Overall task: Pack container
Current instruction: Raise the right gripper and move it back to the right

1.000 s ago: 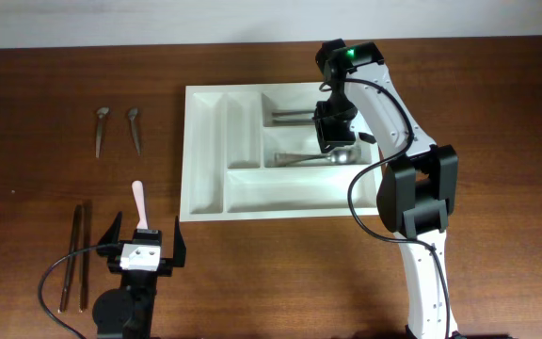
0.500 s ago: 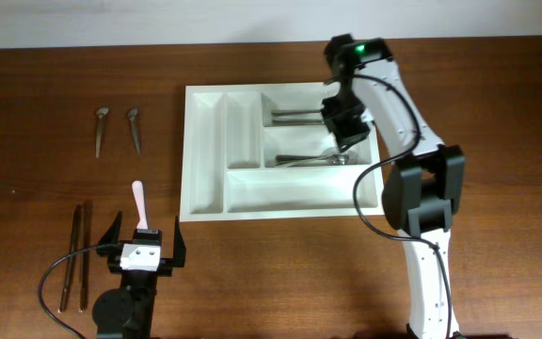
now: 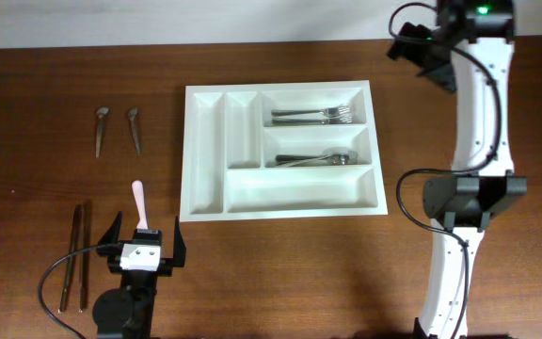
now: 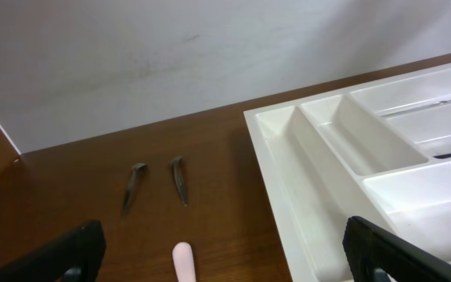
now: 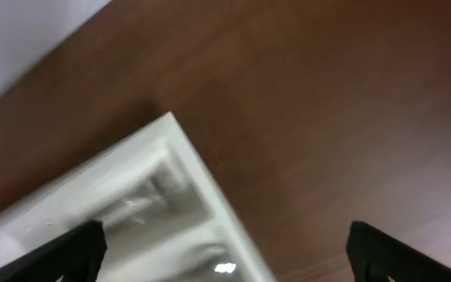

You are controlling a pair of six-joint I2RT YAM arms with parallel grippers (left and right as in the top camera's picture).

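The white container (image 3: 207, 193) lies mid-table. Forks (image 3: 313, 116) fill its top long compartment and spoons (image 3: 320, 157) its middle one. My right gripper (image 3: 420, 56) hangs open and empty past the container's far right corner. In the right wrist view the container's corner (image 5: 171, 168) is blurred below the open right gripper (image 5: 233, 258). My left gripper (image 3: 146, 229) rests open near the front left, with a pink-handled utensil (image 3: 138, 200) just ahead of it. The left wrist view has the pink handle (image 4: 182, 262) between the spread fingers of the left gripper (image 4: 225, 262), and the container (image 4: 343, 149) at right.
Two small metal utensils (image 3: 102, 130) (image 3: 135, 129) lie at the far left, seen also as metal pieces (image 4: 134, 186) (image 4: 178, 178). Two dark thin sticks (image 3: 75, 256) lie left of the left gripper. The right arm's base (image 3: 464, 202) stands right of the container.
My right gripper opened, left a spoon in the middle compartment and swung up and away to the far right. The left arm has not moved.
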